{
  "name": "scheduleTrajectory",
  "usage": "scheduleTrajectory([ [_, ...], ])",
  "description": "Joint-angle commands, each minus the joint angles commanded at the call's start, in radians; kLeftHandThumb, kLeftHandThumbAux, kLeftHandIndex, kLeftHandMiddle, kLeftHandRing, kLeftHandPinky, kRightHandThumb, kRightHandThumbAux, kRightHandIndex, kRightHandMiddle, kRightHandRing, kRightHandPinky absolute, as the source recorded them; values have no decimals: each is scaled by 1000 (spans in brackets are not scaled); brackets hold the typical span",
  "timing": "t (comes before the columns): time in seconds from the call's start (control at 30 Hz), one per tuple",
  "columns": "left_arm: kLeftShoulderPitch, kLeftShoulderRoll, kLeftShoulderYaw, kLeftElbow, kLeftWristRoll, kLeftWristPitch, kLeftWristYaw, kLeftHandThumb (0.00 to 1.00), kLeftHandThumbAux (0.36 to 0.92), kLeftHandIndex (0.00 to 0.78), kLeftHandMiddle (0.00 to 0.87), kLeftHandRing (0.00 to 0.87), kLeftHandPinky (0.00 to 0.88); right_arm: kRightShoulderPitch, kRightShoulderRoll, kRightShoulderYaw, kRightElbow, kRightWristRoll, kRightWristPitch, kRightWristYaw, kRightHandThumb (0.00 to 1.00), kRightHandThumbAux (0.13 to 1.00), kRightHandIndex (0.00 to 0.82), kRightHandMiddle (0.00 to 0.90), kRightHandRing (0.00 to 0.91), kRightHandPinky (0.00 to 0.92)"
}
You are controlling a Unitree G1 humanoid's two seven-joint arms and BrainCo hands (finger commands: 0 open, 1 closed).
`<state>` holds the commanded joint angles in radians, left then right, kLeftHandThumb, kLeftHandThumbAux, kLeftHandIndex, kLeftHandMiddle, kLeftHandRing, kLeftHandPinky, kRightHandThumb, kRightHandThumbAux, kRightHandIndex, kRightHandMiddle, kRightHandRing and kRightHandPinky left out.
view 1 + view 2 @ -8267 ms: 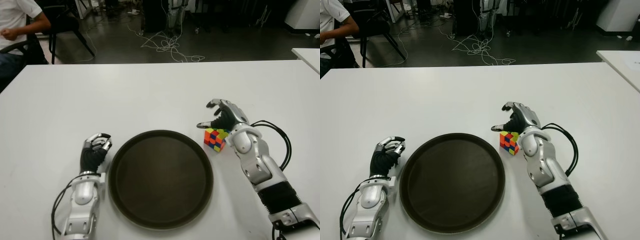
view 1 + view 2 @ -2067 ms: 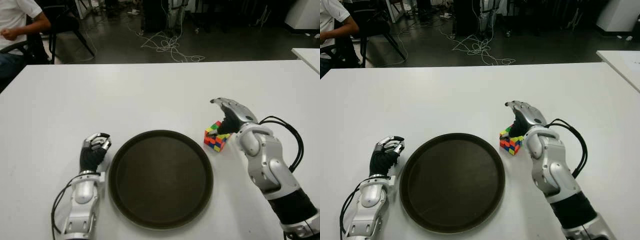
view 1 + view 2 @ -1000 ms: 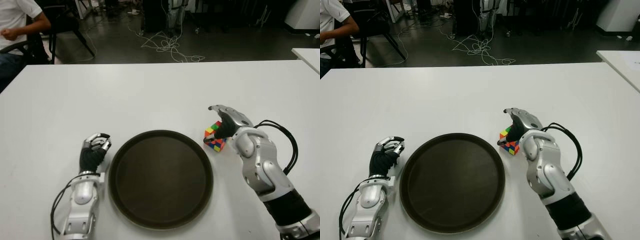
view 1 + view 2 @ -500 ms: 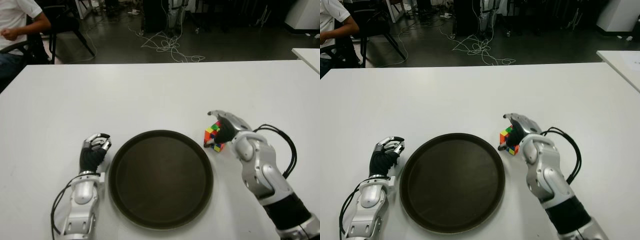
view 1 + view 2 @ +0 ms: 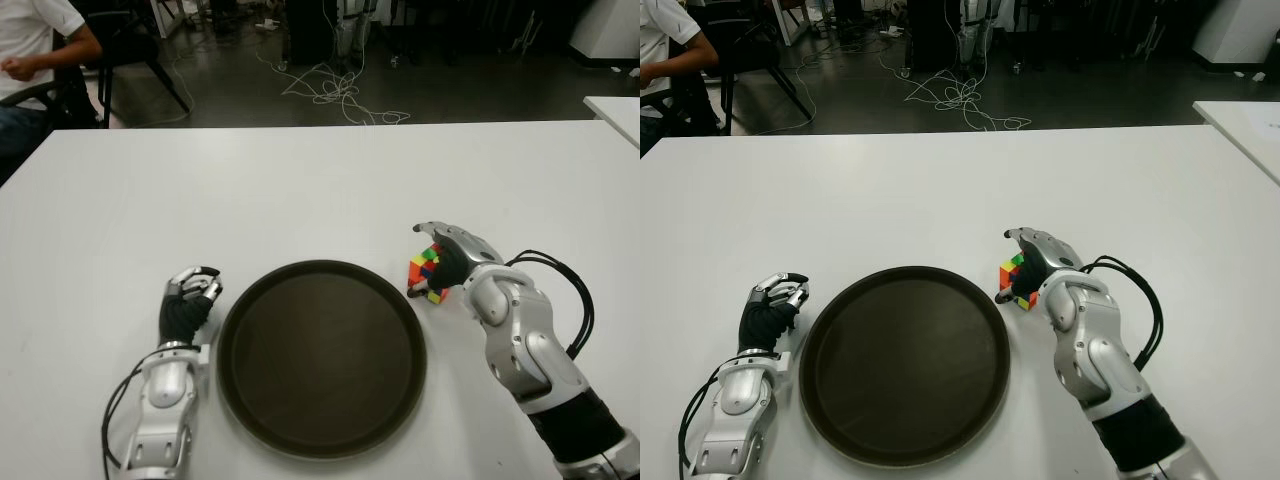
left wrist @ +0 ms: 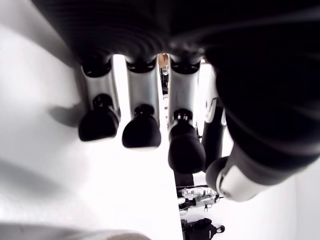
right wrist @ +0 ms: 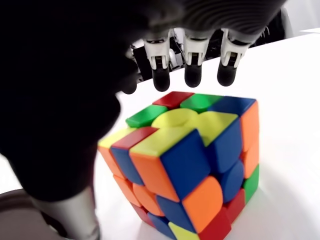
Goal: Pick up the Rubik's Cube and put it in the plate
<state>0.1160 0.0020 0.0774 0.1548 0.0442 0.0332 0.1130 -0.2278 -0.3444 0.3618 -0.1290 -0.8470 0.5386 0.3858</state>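
- Rubik's Cube (image 5: 427, 272) sits on the white bench (image 5: 300, 190), resting flat, just past the plate rim at about 2 o'clock.
- Right hand (image 5: 447, 252) is cupped over the cube from its 3 o'clock side. Thumb low by one side, fingers (image 7: 193, 70) reach over the top; can't tell if it's a firm grip.
- Plate (image 5: 321, 356): big, round, dark, w/ nothing in it.
- Left hand (image 5: 187, 300) is at plate's 9 o'clock, fingers curled, holding nothing.
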Motion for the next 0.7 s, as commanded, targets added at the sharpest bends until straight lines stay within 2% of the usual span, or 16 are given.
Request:
scheduleTrajectory([
  [0.47, -5, 0, -1, 16, 4, -20, 4, 711, 705, 443, 805, 821, 799, 14, 11, -13, -5, 12, 13, -7, 0, 821, 29, 50, 36, 5],
  [0.7, -4, -1, -2, 19, 10, -25, 11, 711, 705, 443, 808, 823, 801, 22, 21, -21, -18, 19, 26, 1, 0, 778, 27, 51, 32, 0],
])
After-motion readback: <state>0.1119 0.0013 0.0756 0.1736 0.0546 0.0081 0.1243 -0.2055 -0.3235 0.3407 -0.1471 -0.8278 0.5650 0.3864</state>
